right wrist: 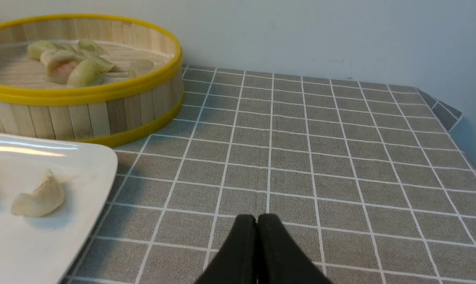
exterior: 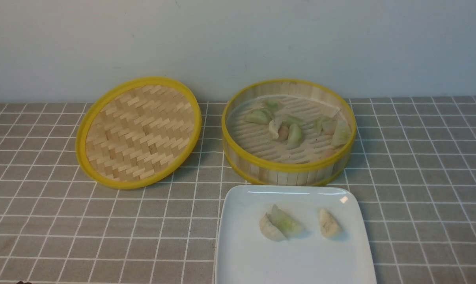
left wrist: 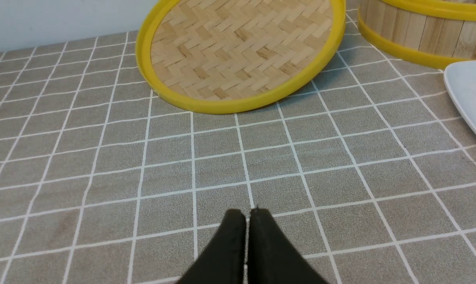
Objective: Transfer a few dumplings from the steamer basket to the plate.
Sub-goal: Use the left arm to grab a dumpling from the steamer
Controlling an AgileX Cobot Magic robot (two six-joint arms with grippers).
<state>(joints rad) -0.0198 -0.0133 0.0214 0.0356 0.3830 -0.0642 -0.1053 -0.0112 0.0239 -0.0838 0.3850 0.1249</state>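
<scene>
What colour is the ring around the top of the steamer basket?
Bright yellow. The steamer basket shows it best in the front view.

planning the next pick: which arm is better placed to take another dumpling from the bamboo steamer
Right, probably. The right claw faces the round yellow-rimmed bamboo steamer basket and glossy white plate close by; the left claw faces the flat woven lid instead.

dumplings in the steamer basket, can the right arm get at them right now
Probably yes. The lid lies beside the steamer basket, leaving the dumplings uncovered, and nothing stands between them and the right gripper. It is shut, so it must open first.
</scene>
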